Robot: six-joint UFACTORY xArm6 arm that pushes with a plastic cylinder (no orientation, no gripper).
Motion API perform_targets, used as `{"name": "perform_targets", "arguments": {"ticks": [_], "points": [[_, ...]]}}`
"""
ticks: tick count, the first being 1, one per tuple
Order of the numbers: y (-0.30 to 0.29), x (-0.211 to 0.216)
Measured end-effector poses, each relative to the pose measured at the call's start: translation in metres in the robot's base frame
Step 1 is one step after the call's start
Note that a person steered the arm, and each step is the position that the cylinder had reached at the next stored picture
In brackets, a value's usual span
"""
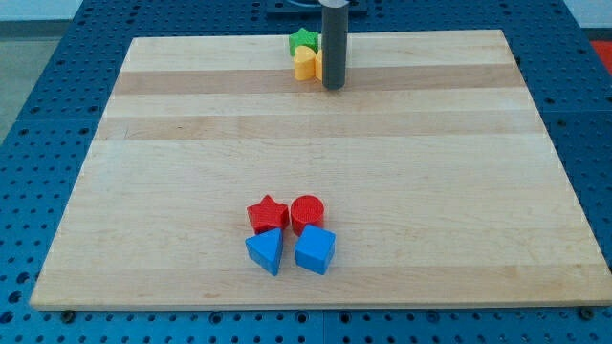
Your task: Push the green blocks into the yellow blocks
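Observation:
A green star-shaped block (303,40) sits at the view's top centre, near the board's far edge. A yellow block (305,65) lies just below it and touches it. My tip (333,88) rests on the board just to the right of and slightly below the yellow block. The rod hides whatever lies right of these two blocks; a sliver of colour shows at its left edge, but its shape cannot be made out.
A red star (268,213) and a red cylinder (307,212) sit side by side at the bottom centre. A blue triangular block (266,250) and a blue cube-like block (315,250) lie just below them. The wooden board (459,172) lies on a blue perforated table.

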State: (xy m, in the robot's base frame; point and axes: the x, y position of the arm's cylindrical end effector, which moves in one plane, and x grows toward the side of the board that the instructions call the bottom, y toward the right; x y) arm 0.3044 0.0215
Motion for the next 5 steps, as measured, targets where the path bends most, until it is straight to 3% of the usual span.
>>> {"name": "perform_targets", "arguments": {"ticks": [4,5], "points": [[0.059,-0.002],[0.063,-0.026]]}}
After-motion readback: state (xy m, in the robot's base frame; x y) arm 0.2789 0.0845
